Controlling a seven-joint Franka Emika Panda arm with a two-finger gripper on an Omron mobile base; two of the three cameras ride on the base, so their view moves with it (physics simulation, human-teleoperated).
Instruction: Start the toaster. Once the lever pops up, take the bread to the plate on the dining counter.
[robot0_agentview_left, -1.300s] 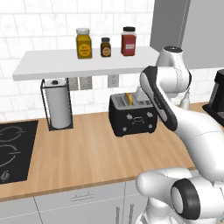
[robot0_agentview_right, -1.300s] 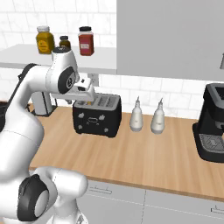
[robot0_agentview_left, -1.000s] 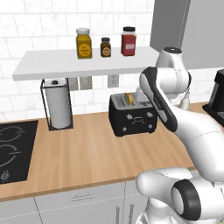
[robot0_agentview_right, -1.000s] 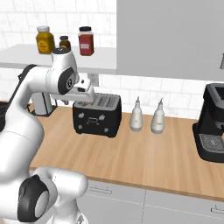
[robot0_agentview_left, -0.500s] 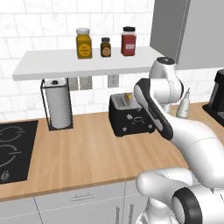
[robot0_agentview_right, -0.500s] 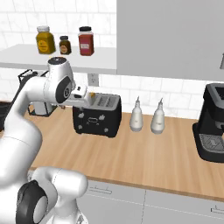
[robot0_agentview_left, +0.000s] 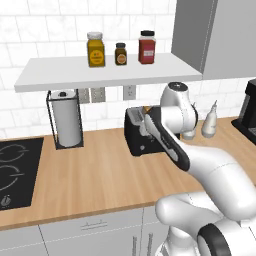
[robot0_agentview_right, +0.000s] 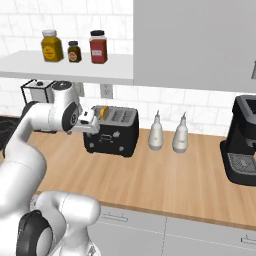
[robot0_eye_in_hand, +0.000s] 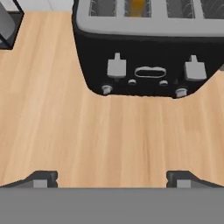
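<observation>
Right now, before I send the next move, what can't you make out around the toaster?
- bread: hand view's top edge cuts it; only a tan sliver in the slot.
- toaster: in the left base view, the arm covers its right half.
- gripper: open in the hand view, fingertips barely above the bottom edge.
- levers: whether they are pressed down, cannot tell.

black four-slot toaster (robot0_eye_in_hand: 148, 52) upright on wooden counter, golden-crusted bread (robot0_eye_in_hand: 137, 6) inside its slot

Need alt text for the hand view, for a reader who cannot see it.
A black toaster seen from above and in front, on a wood counter, with bread in one slot. Two grey levers and small knobs face the camera; the open tool has its tips at the bottom.
</observation>
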